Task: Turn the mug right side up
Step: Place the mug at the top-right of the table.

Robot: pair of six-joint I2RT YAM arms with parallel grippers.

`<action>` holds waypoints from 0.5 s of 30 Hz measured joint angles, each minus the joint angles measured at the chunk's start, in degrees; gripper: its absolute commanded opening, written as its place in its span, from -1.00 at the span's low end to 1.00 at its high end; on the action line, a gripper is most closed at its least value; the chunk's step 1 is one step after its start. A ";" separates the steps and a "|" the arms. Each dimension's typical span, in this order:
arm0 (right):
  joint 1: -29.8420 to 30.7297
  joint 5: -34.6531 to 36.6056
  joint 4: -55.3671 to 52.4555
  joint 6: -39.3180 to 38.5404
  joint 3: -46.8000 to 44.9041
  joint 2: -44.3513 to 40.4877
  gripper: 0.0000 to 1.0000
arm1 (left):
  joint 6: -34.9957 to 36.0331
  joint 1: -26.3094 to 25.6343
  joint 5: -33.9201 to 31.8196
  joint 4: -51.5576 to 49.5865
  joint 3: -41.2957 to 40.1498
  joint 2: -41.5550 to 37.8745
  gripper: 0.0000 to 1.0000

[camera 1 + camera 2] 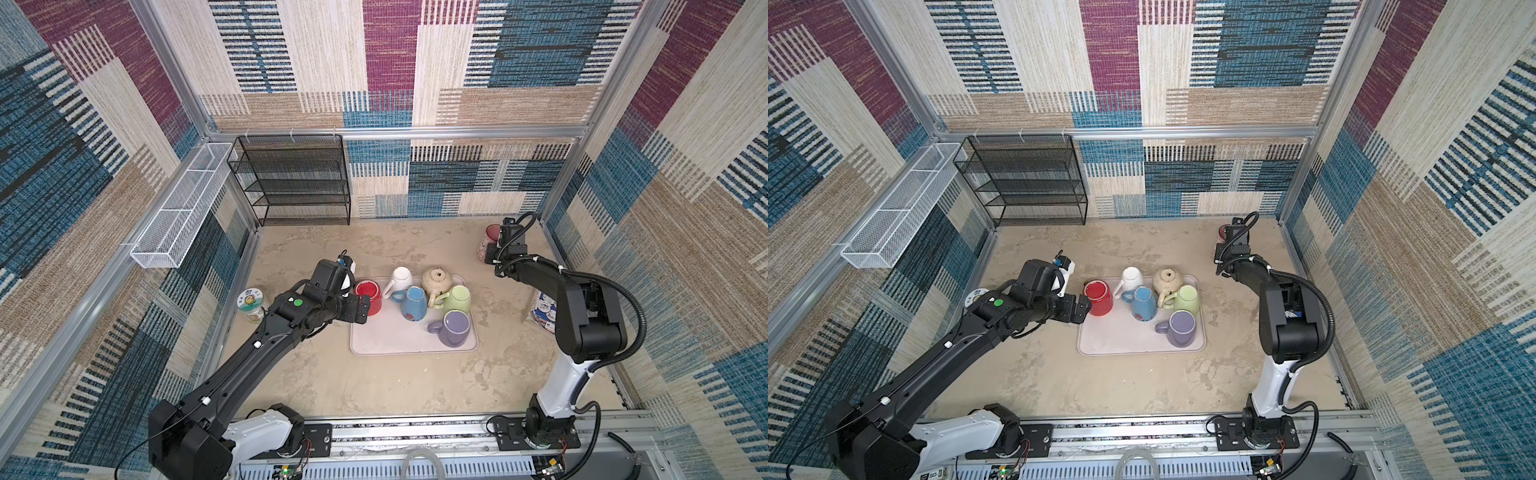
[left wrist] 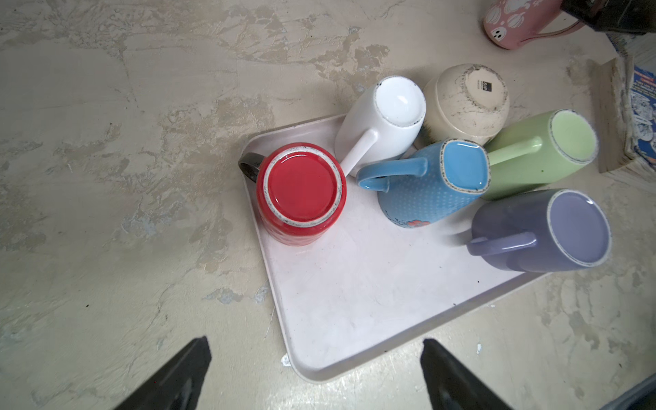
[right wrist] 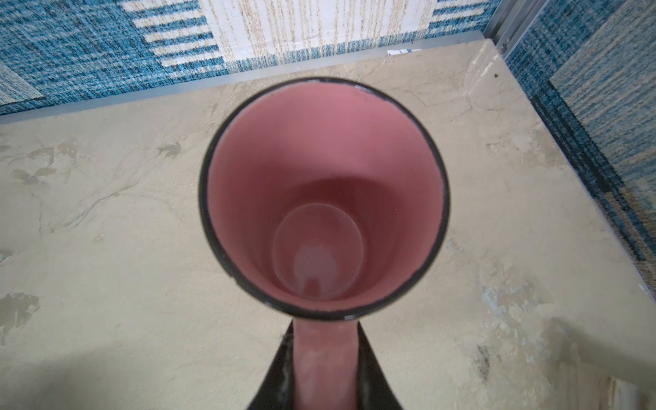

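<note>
A pink mug (image 3: 324,195) stands upright at the back right of the table, its mouth facing up, also seen in both top views (image 1: 491,239) (image 1: 1223,235). My right gripper (image 3: 324,340) is shut on its handle. Several other mugs stand upside down on a pale tray (image 2: 355,301). The red mug (image 2: 301,193) (image 1: 369,296) is at the tray's left edge. My left gripper (image 2: 314,342) (image 1: 361,309) is open and empty, just left of the red mug, above the tray's corner.
White (image 1: 400,279), blue (image 1: 413,303), cream (image 1: 437,280), green (image 1: 457,299) and purple (image 1: 455,328) mugs crowd the tray. A jar (image 1: 251,305) stands at the left wall, a carton (image 1: 544,311) at the right. A black wire rack (image 1: 295,178) fills the back left corner.
</note>
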 measured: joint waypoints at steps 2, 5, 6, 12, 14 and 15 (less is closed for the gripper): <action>0.00 0.20 0.20 -0.15 0.00 0.13 -0.88 | 0.00 0.07 0.15 0.00 0.00 0.31 0.96; 0.00 0.31 0.31 -0.37 0.00 0.17 -0.71 | 0.00 0.17 0.20 0.02 0.09 0.72 0.96; 0.02 0.33 0.33 -0.35 -0.04 0.17 -0.65 | 0.00 0.17 0.22 0.00 0.09 0.79 0.95; 0.02 0.70 0.59 -0.33 -1.22 -1.62 -0.13 | -0.02 0.33 0.66 -0.04 0.37 1.18 0.95; 0.00 0.76 1.60 -0.31 -1.53 -2.45 -0.05 | -0.02 0.44 1.49 -0.07 0.44 1.27 0.93; 0.00 0.76 1.70 -0.26 -1.66 -2.78 -0.03 | -0.02 0.42 1.66 -0.11 0.50 1.29 0.93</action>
